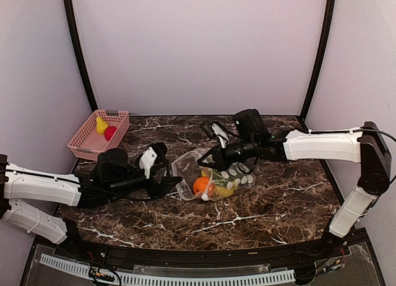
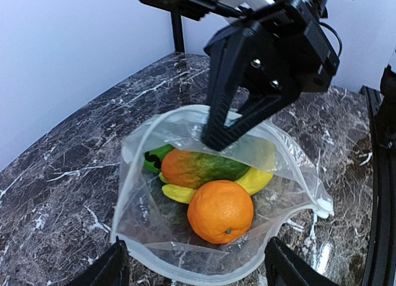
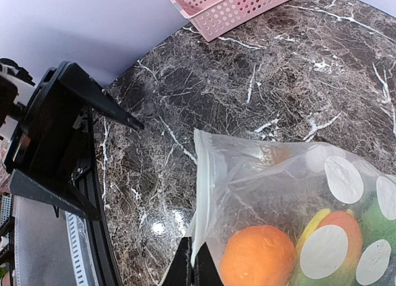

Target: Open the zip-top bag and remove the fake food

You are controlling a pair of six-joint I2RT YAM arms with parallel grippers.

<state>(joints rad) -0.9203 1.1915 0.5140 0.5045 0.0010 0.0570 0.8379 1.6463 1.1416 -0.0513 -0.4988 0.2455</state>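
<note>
The zip-top bag [image 1: 213, 174] lies mid-table with its mouth held wide open toward my left arm. Inside it is fake food: an orange ball [image 2: 221, 210] nearest the mouth, an orange-green mango [image 2: 201, 166] behind it, a yellow banana [image 2: 255, 179] and a green bit [image 2: 154, 157]. My right gripper [image 3: 198, 270] is shut on the bag's upper lip [image 2: 213, 140] and lifts it. My left gripper [image 2: 198, 273] is open, with one fingertip [image 2: 114, 267] on either side of the bag's lower lip [image 2: 185, 258], just outside the mouth. Pale dots [image 3: 343, 177] cover the bag's top face.
A pink slotted basket [image 1: 99, 134] stands at the back left, holding a yellow pear [image 1: 101, 125] and a red ball [image 1: 110, 132]. It also shows as the pink basket [image 3: 229, 7] at the top of the right wrist view. Walls enclose the marble table [image 1: 266, 205] on three sides.
</note>
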